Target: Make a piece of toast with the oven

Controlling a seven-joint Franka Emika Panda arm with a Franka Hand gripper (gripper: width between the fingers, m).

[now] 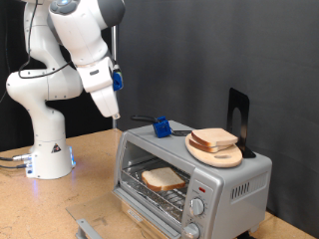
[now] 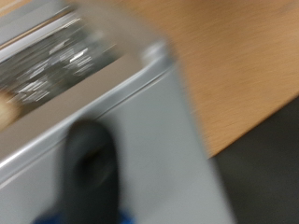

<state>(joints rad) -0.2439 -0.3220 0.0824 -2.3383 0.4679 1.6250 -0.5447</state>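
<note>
The silver-grey oven [image 1: 224,184] stands on the wooden table with its glass door [image 1: 120,211] folded down open. One piece of toast [image 1: 162,179] lies on the inner wire rack. My gripper [image 1: 117,119] hangs pointing down, above and just to the exterior view's left of the oven's top corner, with nothing seen between its fingers. The wrist view is blurred. It shows the oven's top [image 2: 159,121], part of the rack [image 2: 56,56] and a black handle [image 2: 89,163]. The fingers do not show there.
A round wooden board [image 1: 221,154] with more bread slices [image 1: 213,138] lies on the oven's top. A blue object with a black handle [image 1: 159,126] and a black upright stand [image 1: 237,115] are also up there. The arm's white base [image 1: 45,149] stands at the left.
</note>
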